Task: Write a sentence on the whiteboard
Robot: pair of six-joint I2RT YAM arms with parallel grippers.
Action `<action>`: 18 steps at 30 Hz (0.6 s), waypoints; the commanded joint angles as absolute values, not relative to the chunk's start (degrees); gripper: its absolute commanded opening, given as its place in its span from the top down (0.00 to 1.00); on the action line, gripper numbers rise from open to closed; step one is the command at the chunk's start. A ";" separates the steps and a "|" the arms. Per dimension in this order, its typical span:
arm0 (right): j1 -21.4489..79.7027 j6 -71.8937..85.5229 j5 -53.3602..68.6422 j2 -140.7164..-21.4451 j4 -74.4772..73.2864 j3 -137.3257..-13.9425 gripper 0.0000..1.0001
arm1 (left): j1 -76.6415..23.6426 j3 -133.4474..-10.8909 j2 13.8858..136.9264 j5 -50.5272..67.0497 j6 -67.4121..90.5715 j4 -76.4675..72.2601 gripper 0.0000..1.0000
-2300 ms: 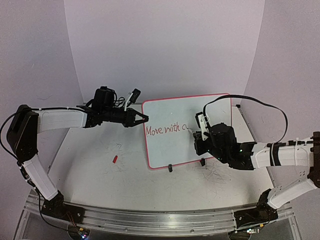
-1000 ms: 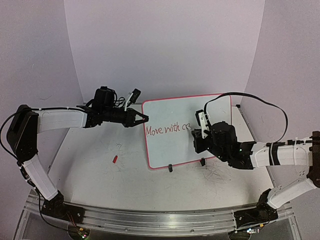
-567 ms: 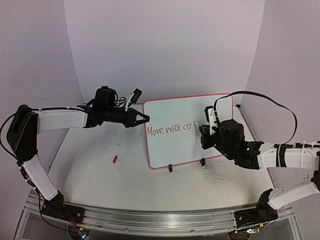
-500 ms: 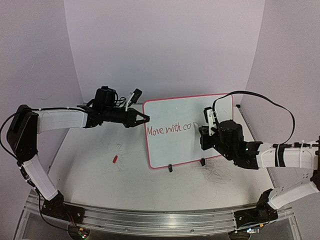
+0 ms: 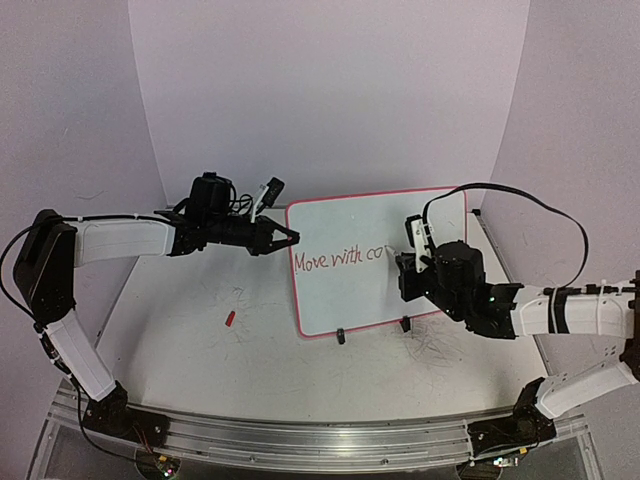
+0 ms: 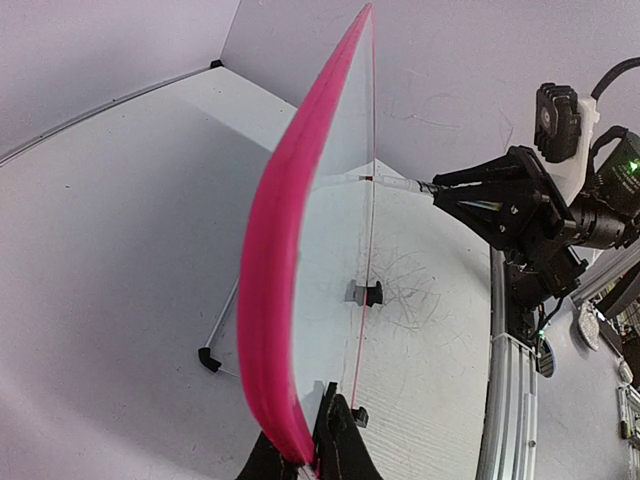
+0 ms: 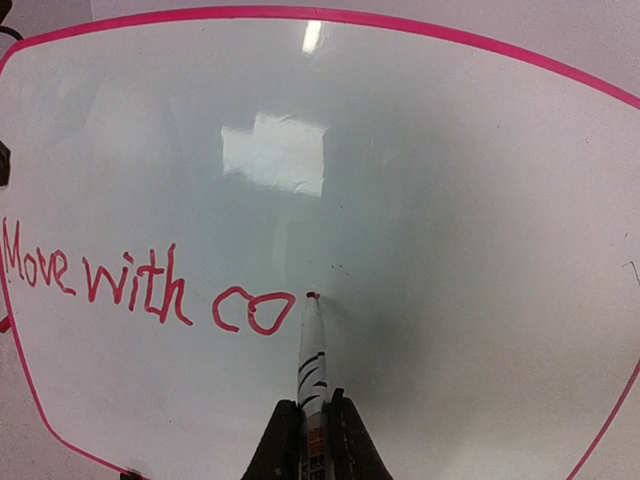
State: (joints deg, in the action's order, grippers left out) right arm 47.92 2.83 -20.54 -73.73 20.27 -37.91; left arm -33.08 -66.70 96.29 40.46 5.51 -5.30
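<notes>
Found toward the far middle of the surface [image 5: 190, 350]: the whiteboard [image 5: 380, 225], propped near upright on two small black clip feet [image 5: 340, 336], face turned toward the arms' bases. Clamped at its left edge by the left pincer [image 6: 305, 440], fingers pressed together on either side of the red rim, most likely to brace the panel against tipping or sliding under writing pressure on such narrow feet. Approached from the right by the right pincer [image 7: 312, 410], closed tight on a marker [image 7: 311, 345] with black-and-white bands, barrel running straight out between the fingers and giving the wrist view a clear line down its length to the tip. Set with that tip against the glossy face just right of the last letter, seemingly in contact; hard to confirm from above. Legible in red, on one line across the left half of the board: "Move with co", the sentence [image 7: 135, 290] plainly unfinished, with a tiny red mark at the tip as the likely start of the next letter. Judged mid-word, then, with ample blank white to the right for more. No brand or label readable on marker, board or arms. Also on the surface: a small red cap [image 5: 229, 319] lying well left of the board, probably the marker's and put aside for writing, and grey scribbles [image 5: 435, 345] near the right clip foot, spelling nothing.
</notes>
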 commanded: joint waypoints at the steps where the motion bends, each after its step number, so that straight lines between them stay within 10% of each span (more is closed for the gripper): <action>1: 47.95 2.81 -20.49 -74.68 22.06 -39.67 1.00 | -32.61 -68.05 95.48 30.48 -1.78 -2.20 1.00; 18: 48.01 5.01 -18.72 -73.56 18.73 -37.69 1.00 | -32.61 -68.12 95.67 30.47 -1.85 -2.11 1.00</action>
State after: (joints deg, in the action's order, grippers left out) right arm 47.92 3.54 -19.58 -74.00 19.58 -37.91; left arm -33.06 -66.76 96.29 40.29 5.52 -4.95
